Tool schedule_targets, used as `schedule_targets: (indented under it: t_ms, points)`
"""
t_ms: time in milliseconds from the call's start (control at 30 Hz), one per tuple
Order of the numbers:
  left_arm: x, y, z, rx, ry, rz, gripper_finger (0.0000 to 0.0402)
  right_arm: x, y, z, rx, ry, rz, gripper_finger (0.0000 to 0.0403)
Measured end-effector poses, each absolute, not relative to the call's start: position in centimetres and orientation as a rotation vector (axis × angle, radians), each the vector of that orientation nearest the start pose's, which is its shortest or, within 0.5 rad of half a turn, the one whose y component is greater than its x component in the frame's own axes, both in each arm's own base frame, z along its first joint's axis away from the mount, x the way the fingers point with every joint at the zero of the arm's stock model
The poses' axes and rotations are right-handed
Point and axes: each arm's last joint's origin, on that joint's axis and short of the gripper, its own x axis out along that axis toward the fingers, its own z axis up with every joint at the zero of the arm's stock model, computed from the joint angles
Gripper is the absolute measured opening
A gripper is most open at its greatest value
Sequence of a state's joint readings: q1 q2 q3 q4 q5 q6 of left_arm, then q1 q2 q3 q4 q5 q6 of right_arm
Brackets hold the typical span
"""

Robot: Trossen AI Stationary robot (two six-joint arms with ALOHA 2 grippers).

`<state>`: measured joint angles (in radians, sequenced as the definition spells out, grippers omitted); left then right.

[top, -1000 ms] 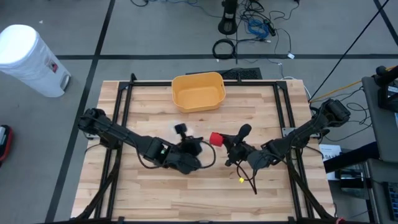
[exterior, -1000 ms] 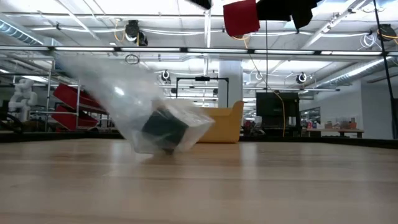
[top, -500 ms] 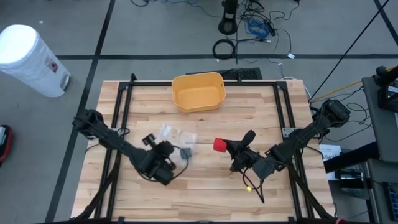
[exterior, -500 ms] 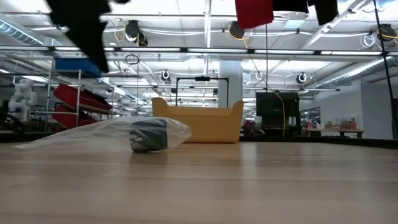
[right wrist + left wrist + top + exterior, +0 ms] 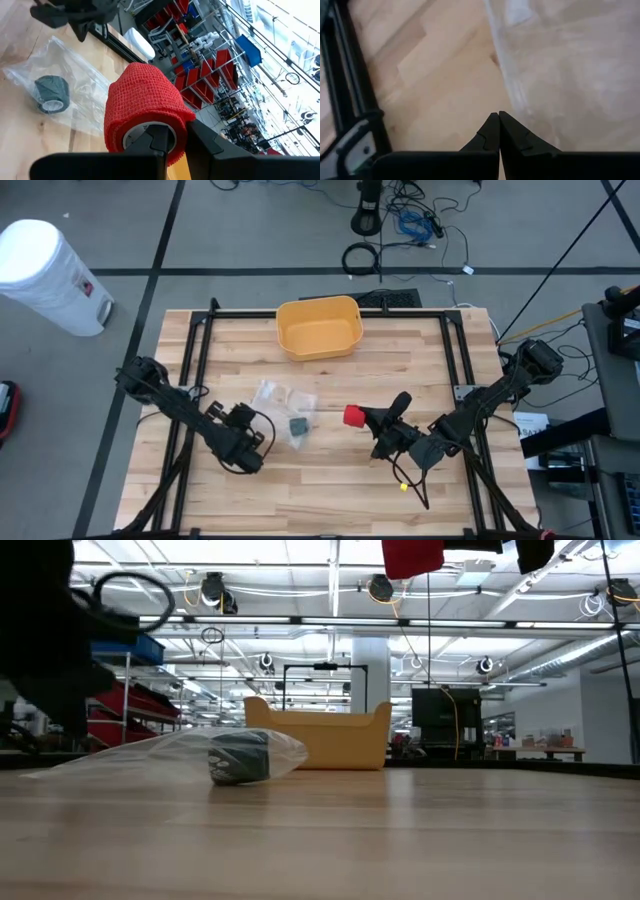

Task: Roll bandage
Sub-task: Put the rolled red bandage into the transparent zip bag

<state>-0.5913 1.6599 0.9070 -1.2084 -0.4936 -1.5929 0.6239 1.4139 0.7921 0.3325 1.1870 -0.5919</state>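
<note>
A red bandage roll (image 5: pixel 353 416) hangs above the table's middle in my right gripper (image 5: pixel 372 421), which is shut on it; the roll also shows at the top of the low view (image 5: pixel 413 555). A clear plastic bag (image 5: pixel 280 404) lies flat on the table left of it, with a dark green roll (image 5: pixel 297 425) inside. The bag also shows in the low view (image 5: pixel 160 752), and its roll (image 5: pixel 51 93) in the right wrist view. My left gripper (image 5: pixel 498 116) is shut and empty, just left of the bag and nearer the table's near edge (image 5: pixel 258 438). My right gripper holds the red roll by its wall at one open end (image 5: pixel 176 131). One finger (image 5: pixel 156 137) is inside the hollow core and the other (image 5: pixel 202 142) is outside. The fingers come level from the table's right. The roll is lifted clear of the table.
A yellow bin (image 5: pixel 319 327) stands at the far middle of the table, and shows behind the bag in the low view (image 5: pixel 330 738). A black frame (image 5: pixel 200 350) runs along the table's sides. Bare wood lies along the near edge.
My left gripper has drawn back from the bag toward the table's left and near edges. The bag, held up and tilted a second ago, has fallen and lies flat on the table. My right gripper has shifted slightly toward the near right with the red roll.
</note>
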Motion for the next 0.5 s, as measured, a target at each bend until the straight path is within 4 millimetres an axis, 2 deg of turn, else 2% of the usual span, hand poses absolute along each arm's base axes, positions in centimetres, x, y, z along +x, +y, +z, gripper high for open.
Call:
schedule_targets:
  t_ms: [267,500]
  points:
    - [19.9,-11.1,12.4,-0.298,1.142,0.938,0.0,25.0,14.7,24.8,-0.805,0.345,-0.494,0.0034]
    - [22.0,-12.3,12.5,-0.305,1.09,0.697,0.0,25.0,14.7,24.8,-0.805,0.345,-0.494,0.0034]
